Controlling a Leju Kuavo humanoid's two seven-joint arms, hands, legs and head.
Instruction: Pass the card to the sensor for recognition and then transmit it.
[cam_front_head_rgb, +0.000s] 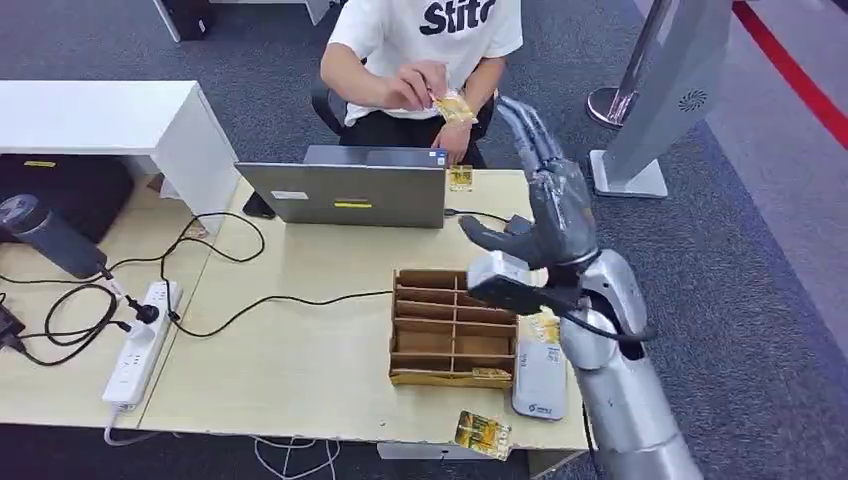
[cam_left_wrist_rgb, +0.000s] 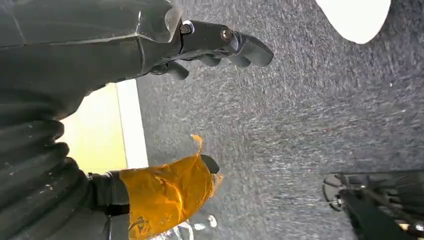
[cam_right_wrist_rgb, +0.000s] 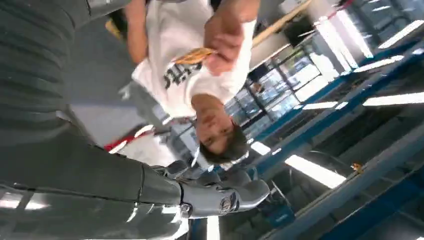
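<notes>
A person seated behind the table holds a gold card (cam_front_head_rgb: 455, 108) in one hand; the right wrist view shows the same card (cam_right_wrist_rgb: 197, 55) pinched in that hand. My right hand (cam_front_head_rgb: 545, 205) is raised over the table's right side, fingers spread and stretched toward the person, holding nothing, a little short of the card. A white sensor pad (cam_front_head_rgb: 540, 372) lies on the table under my right forearm, with a gold card (cam_front_head_rgb: 543, 327) on its far end. My left hand (cam_left_wrist_rgb: 220, 45) hangs over grey carpet, its fingers apart and holding nothing, its thumb (cam_left_wrist_rgb: 167, 195) wrapped in orange tape.
A wooden compartment box (cam_front_head_rgb: 452, 325) stands left of the sensor pad. A grey laptop (cam_front_head_rgb: 345, 190) sits at the far edge, with a gold card (cam_front_head_rgb: 460, 178) just right of it. Another card (cam_front_head_rgb: 483, 433) lies at the front edge. A power strip (cam_front_head_rgb: 140, 340) and cables lie at left.
</notes>
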